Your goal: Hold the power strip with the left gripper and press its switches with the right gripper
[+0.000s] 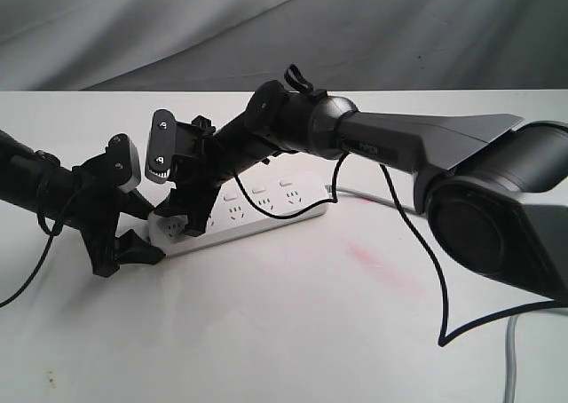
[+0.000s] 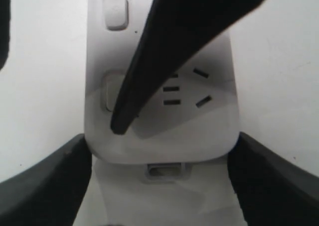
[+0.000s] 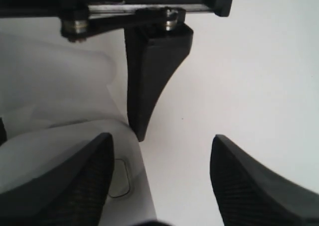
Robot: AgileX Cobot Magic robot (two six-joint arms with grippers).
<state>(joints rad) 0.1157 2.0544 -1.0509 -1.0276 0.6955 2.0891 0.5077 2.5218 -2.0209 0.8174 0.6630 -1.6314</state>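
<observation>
We find the power strip (image 1: 266, 209) lying flat on the white table (image 1: 293, 332). The left gripper (image 2: 160, 140) is clamped across its rounded end, one finger against each side. The right gripper (image 3: 160, 149) is about half open. One finger (image 2: 164, 52) slants down, its tip on the end switch (image 2: 108, 91). The next switch (image 2: 115, 12) is uncovered.

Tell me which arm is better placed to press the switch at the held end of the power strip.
The right. One finger of the right gripper has its tip at that switch, jaws open. The left gripper grips the power strip by its end, so it is occupied.
</observation>
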